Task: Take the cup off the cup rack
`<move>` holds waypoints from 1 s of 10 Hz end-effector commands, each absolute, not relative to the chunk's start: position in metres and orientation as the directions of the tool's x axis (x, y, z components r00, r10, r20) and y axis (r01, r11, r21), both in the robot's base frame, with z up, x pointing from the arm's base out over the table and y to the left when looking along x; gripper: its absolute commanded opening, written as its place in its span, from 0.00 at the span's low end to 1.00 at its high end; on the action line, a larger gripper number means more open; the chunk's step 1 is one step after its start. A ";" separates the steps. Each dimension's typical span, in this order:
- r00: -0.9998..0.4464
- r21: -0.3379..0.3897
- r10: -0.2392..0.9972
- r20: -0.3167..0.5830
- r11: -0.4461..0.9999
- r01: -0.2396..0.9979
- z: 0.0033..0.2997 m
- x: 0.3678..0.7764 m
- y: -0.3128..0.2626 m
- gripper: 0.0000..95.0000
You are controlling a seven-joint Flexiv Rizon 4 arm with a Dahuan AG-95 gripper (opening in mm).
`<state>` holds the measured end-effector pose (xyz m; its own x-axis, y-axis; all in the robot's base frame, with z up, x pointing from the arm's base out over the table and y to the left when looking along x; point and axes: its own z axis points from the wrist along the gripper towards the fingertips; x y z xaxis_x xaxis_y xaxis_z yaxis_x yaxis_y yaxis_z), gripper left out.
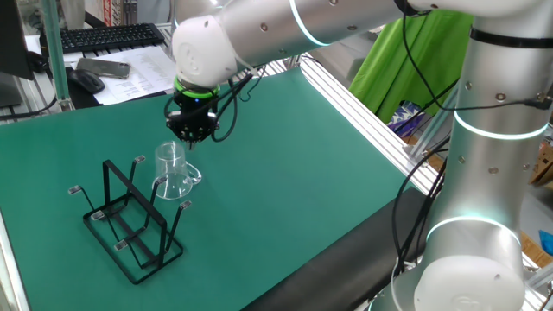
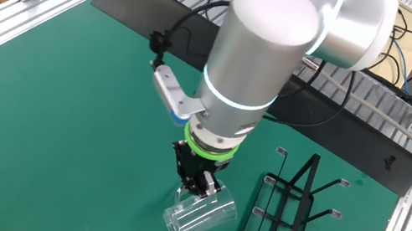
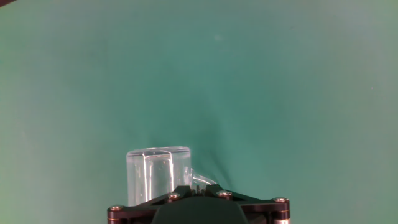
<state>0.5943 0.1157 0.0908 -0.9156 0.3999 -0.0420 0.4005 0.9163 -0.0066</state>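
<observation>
The clear glass cup (image 1: 173, 168) is off the black wire cup rack (image 1: 130, 220) and lies tilted on its side just beside it. In the other fixed view the cup (image 2: 201, 215) sits left of the rack (image 2: 288, 206), with a gap between them. My gripper (image 1: 192, 136) points down over the cup and is shut on its side, at the small handle. In the hand view the cup (image 3: 158, 174) shows at the bottom, against the closed fingertips (image 3: 196, 182). I cannot tell whether the cup touches the mat.
A green mat (image 1: 285, 155) covers the table. Aluminium rails (image 1: 363, 104) run along its far edge. A keyboard (image 1: 108, 36), a mouse and papers lie beyond the back left corner. The rack's pale-tipped pegs (image 2: 344, 184) point outward.
</observation>
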 end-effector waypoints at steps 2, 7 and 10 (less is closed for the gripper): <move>-0.907 -0.008 0.420 -0.027 0.907 0.421 0.090 0.593 0.114 0.00; -0.896 0.020 0.443 -0.004 0.896 0.443 0.090 0.593 0.114 0.00; -0.884 0.011 0.467 0.028 0.884 0.467 0.089 0.592 0.114 0.00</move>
